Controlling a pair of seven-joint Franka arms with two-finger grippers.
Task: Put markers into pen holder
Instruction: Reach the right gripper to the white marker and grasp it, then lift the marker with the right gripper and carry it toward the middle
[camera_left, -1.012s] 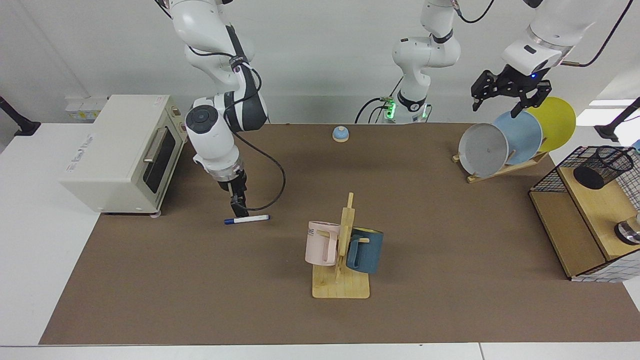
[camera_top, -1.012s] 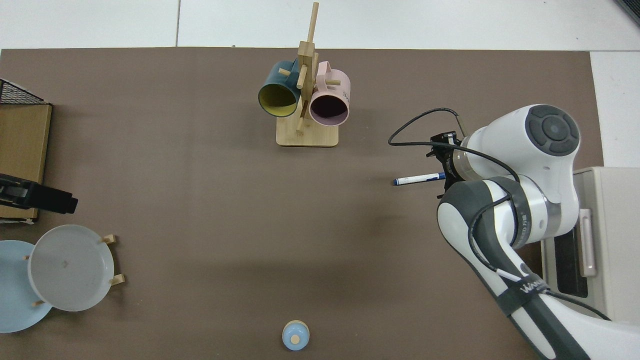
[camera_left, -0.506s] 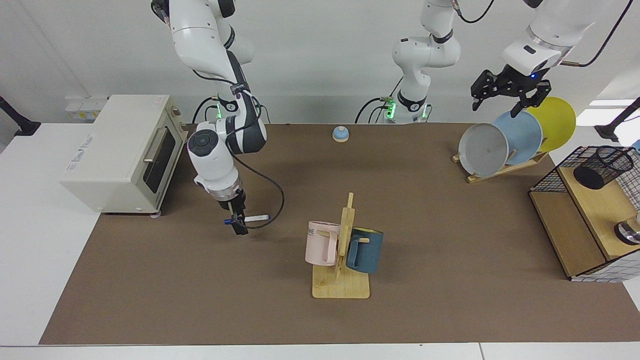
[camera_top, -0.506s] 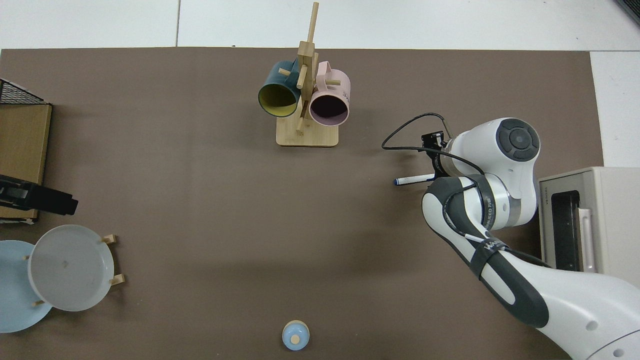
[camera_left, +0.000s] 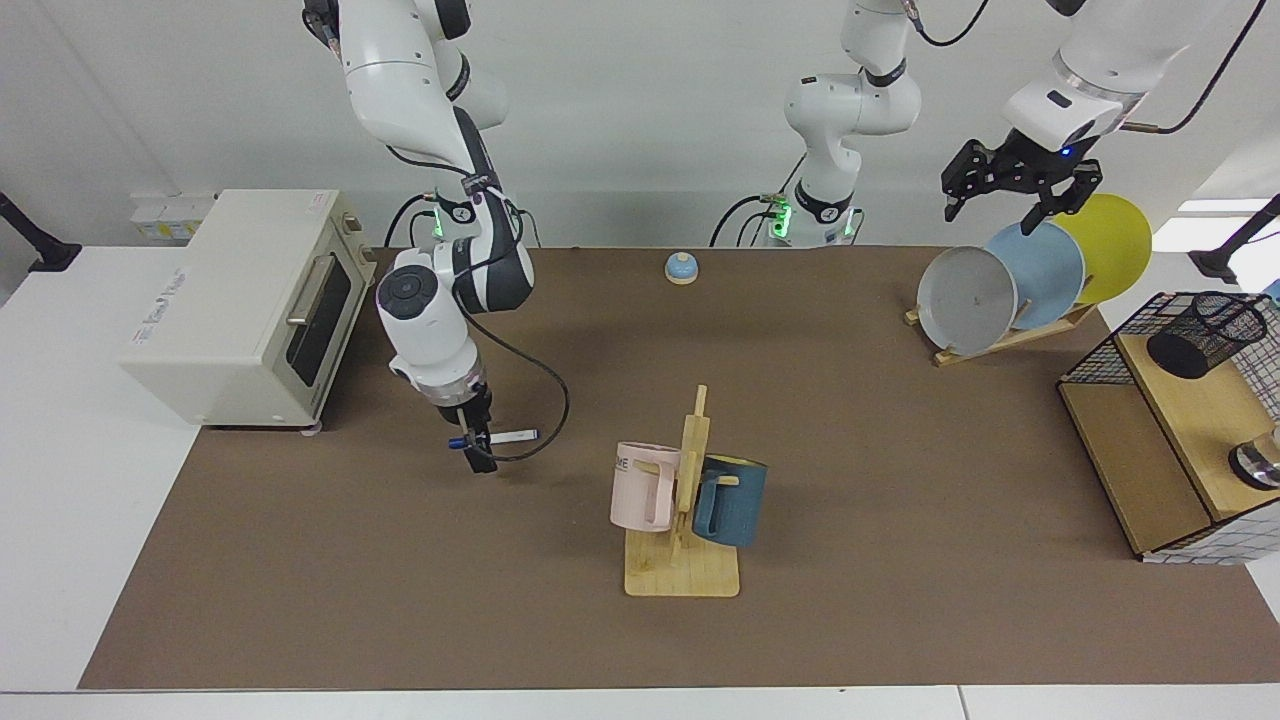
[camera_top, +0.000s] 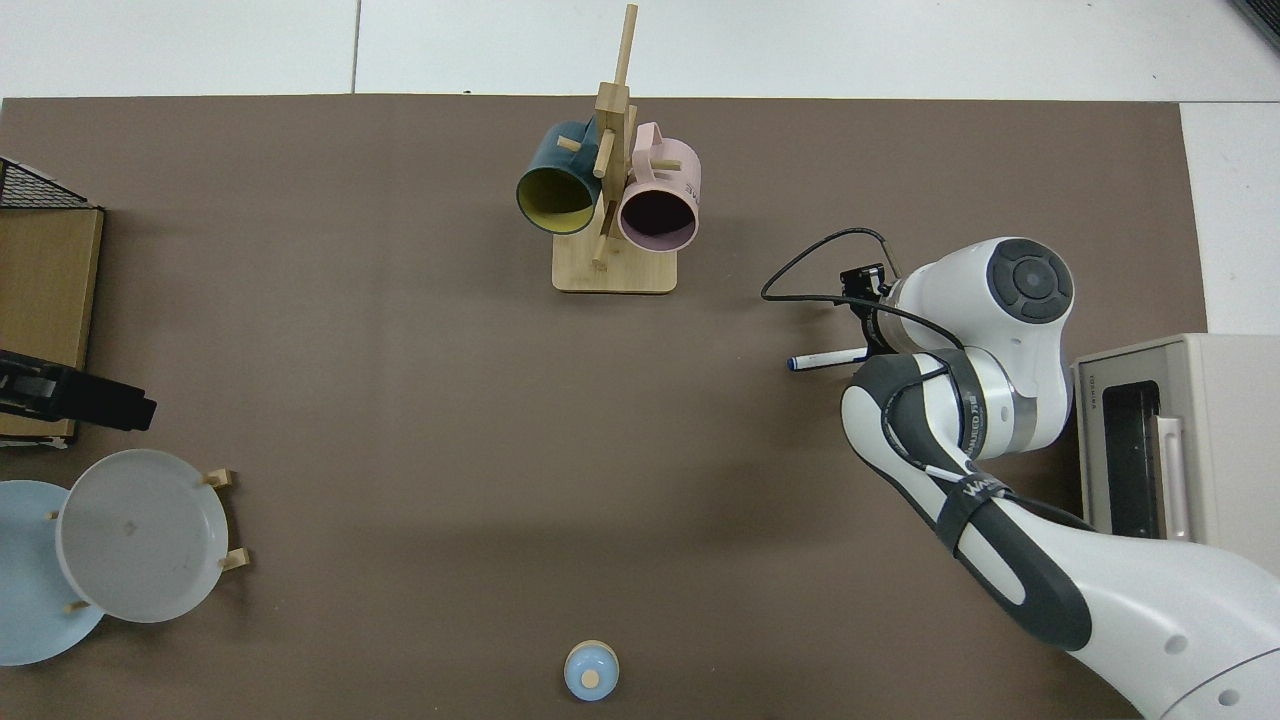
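**Marker pickup at the surface: holdings and positions, reckoned from the mug tree**

- Surface (camera_left: 900, 560): brown mat, carries everything listed.
- Toaster oven (camera_left: 240, 305): cream, far off the pink-mug side of the mug tree, at the mat's edge. Lettering on its top, too small to read.
- Wire basket shelf (camera_left: 1150, 440): well off the blue-mug side of the mug tree, at the surface's end. The pen holder (camera_left: 1205, 335), black mesh, stands on its wooden upper board, raised and open upward, judged ready to take a marker from above.
- Plate rack (camera_left: 1010, 335): beyond the mug tree, towards the shelf; grey, blue and yellow plates lean on edge.
- Right arm: reaches down between toaster oven and mug tree. Right end effector (camera_left: 478, 448) points down at the marker (camera_left: 505, 437), fingers either side of the barrel near its blue cap; whether clenched on it, cannot tell. Marker lies flat, or nearly, on the surface, on the mug tree's pink-mug side, well apart from the pen holder.
- Left arm: waits. Left end effector (camera_left: 1015, 185) hangs released, fingers spread, above the plates.
- Mug tree (camera_left: 685, 500): wooden, mid-surface; pink mug (camera_left: 642, 487), letters "ME" legible, and blue mug (camera_left: 730, 500) hung by their handles.
- Call bell (camera_left: 681, 267): blue, behind the mug tree.
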